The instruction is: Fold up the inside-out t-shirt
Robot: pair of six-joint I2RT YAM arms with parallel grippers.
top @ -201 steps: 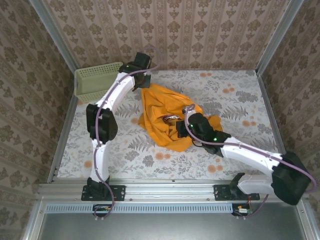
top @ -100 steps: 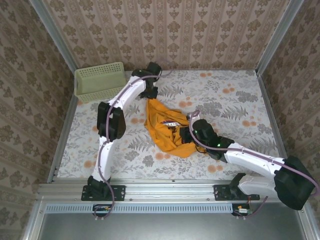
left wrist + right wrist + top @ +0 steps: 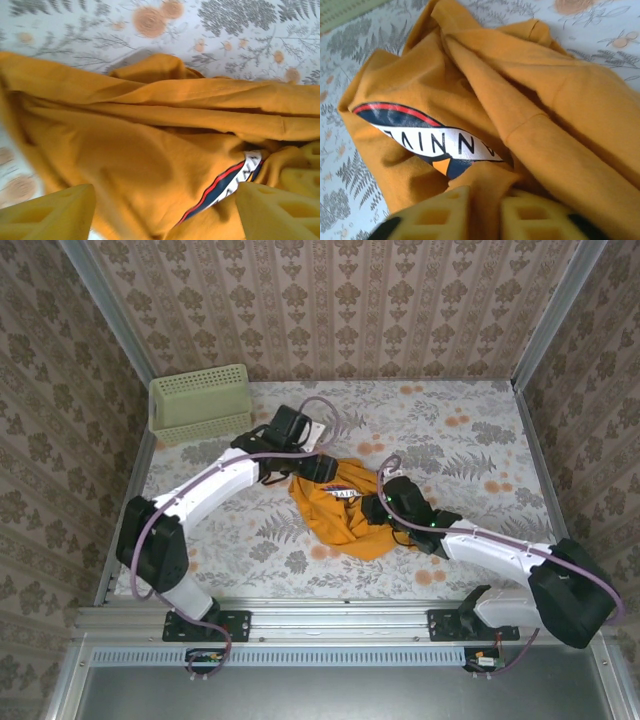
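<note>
One orange-yellow t-shirt (image 3: 340, 515) lies in a crumpled heap on the table (image 3: 480, 440), directly between the two sets of fingers. Its printed patch (image 3: 345, 492), dark blue and white with a red edge, peeks out from the folds, just ahead of the right fingers and just beside the left ones.

From the left wrist we see the left fingers (image 3: 50, 215) standing wide apart. The t-shirt (image 3: 150, 140) is spread below and ahead of them, and the patch (image 3: 227, 185) is close to one finger. Nothing is clamped.

From the right wrist we see the right fingers (image 3: 435, 215) nearly together, with a ridge of cloth running into the narrow gap. We cannot tell whether they press it.

From above, the left fingers (image 3: 318, 466) sit at the heap's far edge and the right fingers (image 3: 378, 508) at its right side. Well beyond the left fingers, at the table's far left corner, stands a pale green mesh basket (image 3: 200, 400).
</note>
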